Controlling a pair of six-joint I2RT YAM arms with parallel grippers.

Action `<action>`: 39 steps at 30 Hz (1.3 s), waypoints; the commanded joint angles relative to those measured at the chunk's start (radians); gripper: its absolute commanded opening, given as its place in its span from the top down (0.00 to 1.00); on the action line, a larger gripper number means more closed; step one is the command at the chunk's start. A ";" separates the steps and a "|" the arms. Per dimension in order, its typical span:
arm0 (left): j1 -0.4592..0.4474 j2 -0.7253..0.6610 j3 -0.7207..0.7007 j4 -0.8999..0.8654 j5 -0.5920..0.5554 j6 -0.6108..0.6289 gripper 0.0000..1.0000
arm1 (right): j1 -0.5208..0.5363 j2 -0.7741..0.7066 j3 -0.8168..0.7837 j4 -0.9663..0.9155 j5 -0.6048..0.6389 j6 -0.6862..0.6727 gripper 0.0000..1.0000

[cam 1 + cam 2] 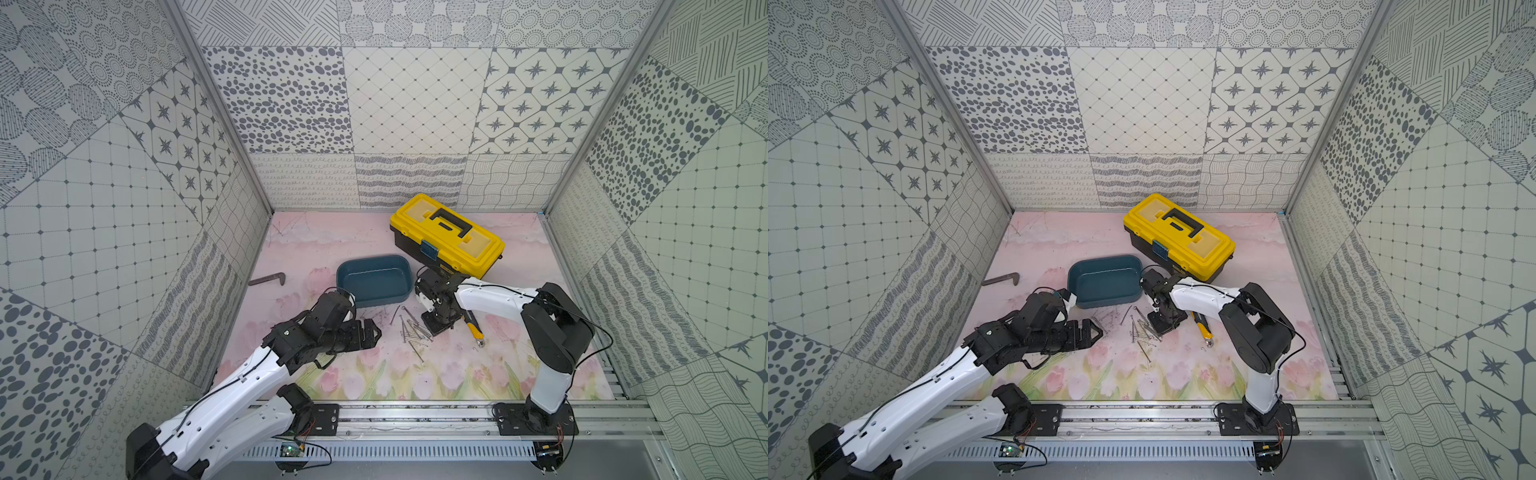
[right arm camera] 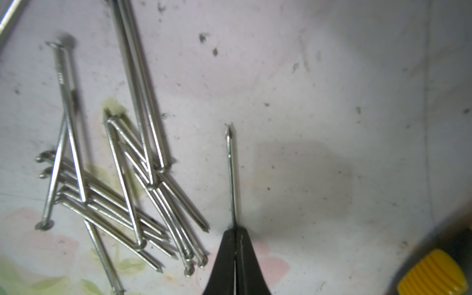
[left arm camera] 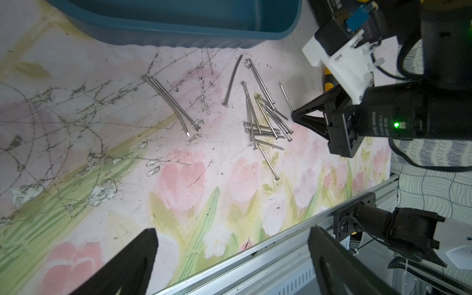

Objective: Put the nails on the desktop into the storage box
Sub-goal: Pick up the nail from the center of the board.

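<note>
The tulip-printed pink surface (image 1: 299,249), walled by patterned grey panels (image 1: 415,99), is carrying the nails (image 3: 265,122) just beside the storage box (image 1: 376,302); right jaws are clenching one nail (image 2: 231,173), left jaws are hanging released.

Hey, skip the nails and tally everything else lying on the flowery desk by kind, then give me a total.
Blue tub: 1
Yellow toolbox: 1
Utility knife: 1
Bent metal bar: 1
Total: 4
</note>
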State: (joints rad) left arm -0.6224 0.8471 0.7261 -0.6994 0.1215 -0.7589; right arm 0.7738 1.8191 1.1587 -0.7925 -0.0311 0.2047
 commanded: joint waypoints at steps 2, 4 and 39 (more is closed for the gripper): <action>0.013 -0.002 0.027 0.119 0.040 -0.040 0.01 | 0.003 -0.083 -0.002 -0.006 -0.027 0.010 1.00; 0.026 -0.002 0.037 0.149 0.062 -0.052 0.00 | 0.002 -0.113 0.001 -0.020 -0.042 0.020 1.00; 0.141 0.146 0.205 0.449 0.461 -0.127 0.09 | -0.016 -0.346 0.318 -0.074 -0.483 0.312 1.00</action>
State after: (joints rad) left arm -0.4873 0.9833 0.9031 -0.2939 0.5358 -0.9058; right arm 0.7616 1.4921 1.4422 -0.8795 -0.4541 0.4839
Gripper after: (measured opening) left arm 0.921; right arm 0.072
